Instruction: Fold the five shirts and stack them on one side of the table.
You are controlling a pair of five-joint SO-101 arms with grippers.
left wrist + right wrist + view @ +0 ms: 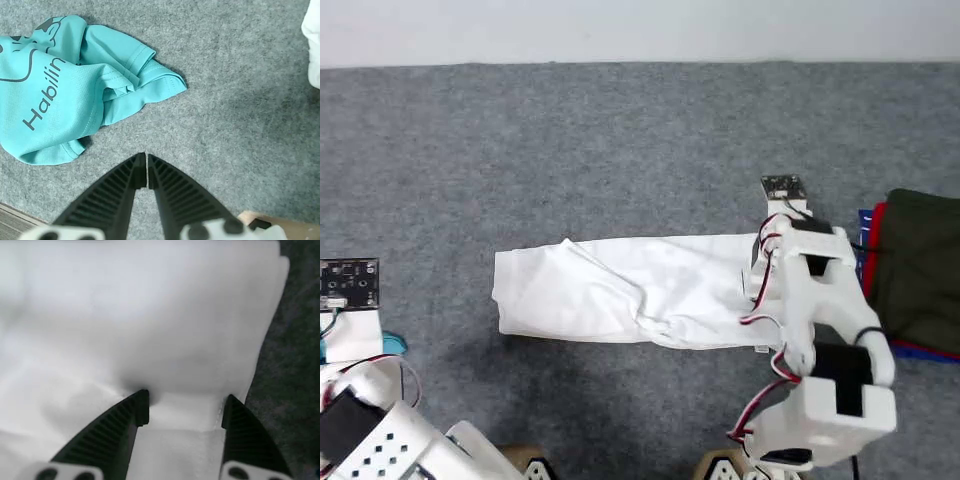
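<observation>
A white shirt lies folded into a long strip across the middle of the grey table. My right gripper is open and pressed down on the shirt's right end, with a ridge of white cloth between its fingers. My left gripper is shut on nothing and hovers over bare grey table beside a crumpled teal shirt. A corner of that teal shirt peeks out at the table's left edge, and the white shirt's edge is visible in the left wrist view.
A stack of folded shirts, dark green on top with red and blue under it, sits at the right edge close to the right arm. The left arm sits at the near left corner.
</observation>
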